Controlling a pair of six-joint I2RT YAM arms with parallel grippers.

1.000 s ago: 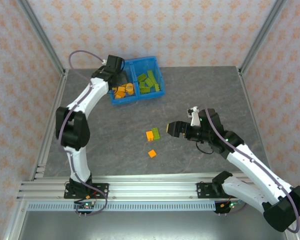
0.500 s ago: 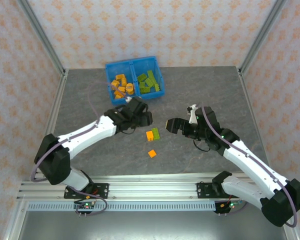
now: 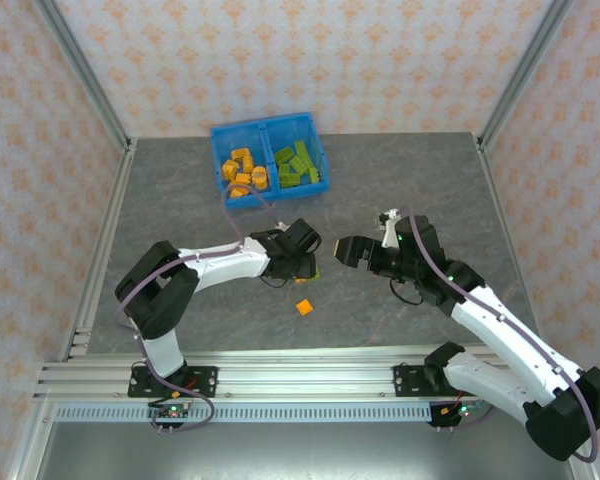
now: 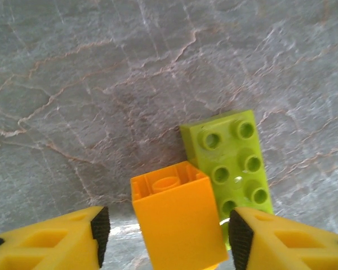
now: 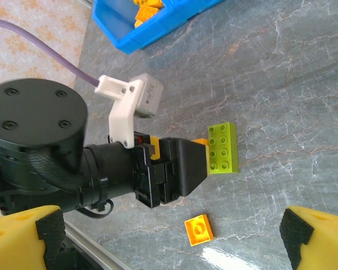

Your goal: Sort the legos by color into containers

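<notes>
- The grey marbled bench (image 3: 180, 200) carries everything.
- The blue bin (image 3: 269, 127) sits at the far side; orange legos (image 3: 242, 170) lie in its left compartment and green legos (image 3: 300, 163) in its right.
- The left tool (image 4: 169, 230) is parted, straddling an orange brick (image 4: 177, 219) with a gap at each pad (image 4: 99, 225), gripping nothing.
- The right tool (image 3: 343, 250) hovers just beside it, spread wide and empty.
- A green brick (image 4: 234, 169) touches the orange brick's side.
- A small orange brick (image 5: 198, 229) lies apart, nearer the arm bases.
</notes>
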